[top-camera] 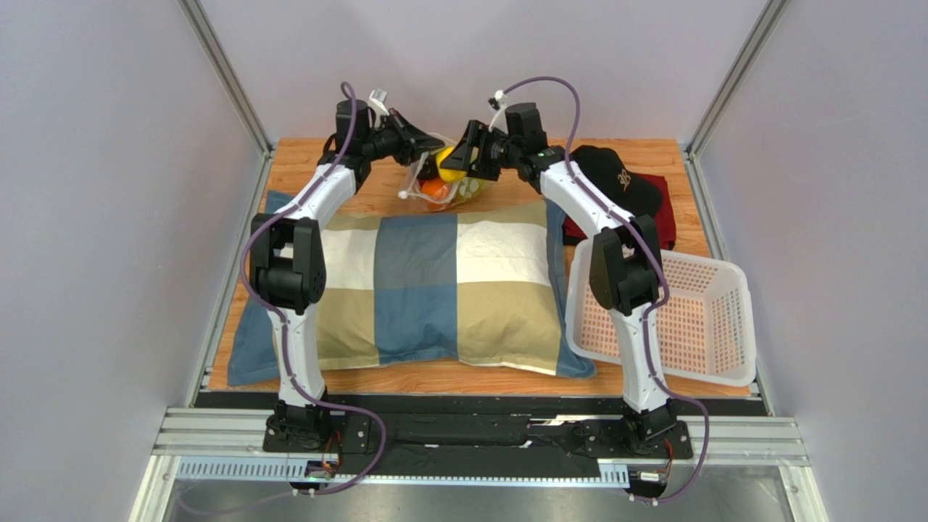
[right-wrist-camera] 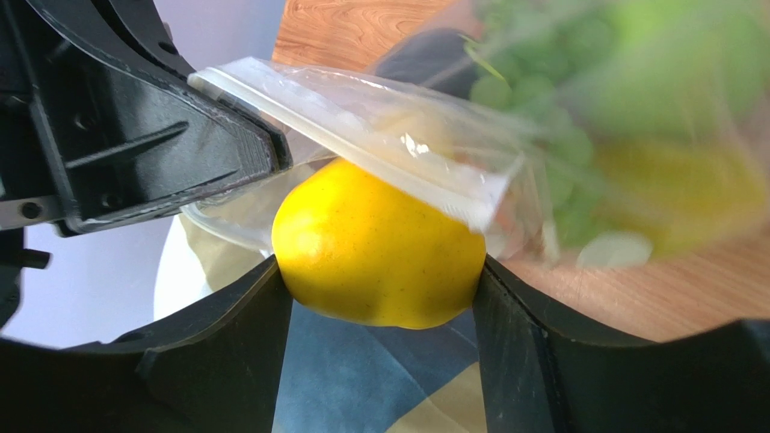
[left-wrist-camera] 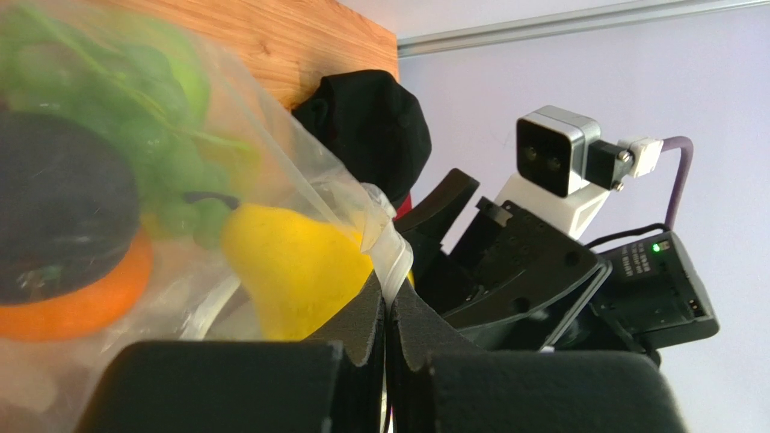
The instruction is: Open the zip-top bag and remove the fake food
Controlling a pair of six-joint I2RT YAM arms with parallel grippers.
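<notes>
The clear zip-top bag (top-camera: 427, 179) hangs above the far table edge between both arms. My left gripper (top-camera: 423, 139) is shut on the bag's rim (left-wrist-camera: 395, 257). My right gripper (top-camera: 466, 161) is shut on the yellow pear (right-wrist-camera: 380, 245) at the bag's open mouth; its jaws press both sides of the pear. The pear also shows in the left wrist view (left-wrist-camera: 289, 271) and the top view (top-camera: 449, 163). Inside the bag sit an orange (left-wrist-camera: 72, 307), a dark purple-brown fruit (left-wrist-camera: 54, 216) and green pieces (left-wrist-camera: 154, 117).
A patchwork pillow (top-camera: 436, 288) lies in the middle of the wooden table. A white perforated basket (top-camera: 697, 315) stands at the right. A black cap (top-camera: 615, 174) on a red cloth (top-camera: 662, 226) lies at the back right.
</notes>
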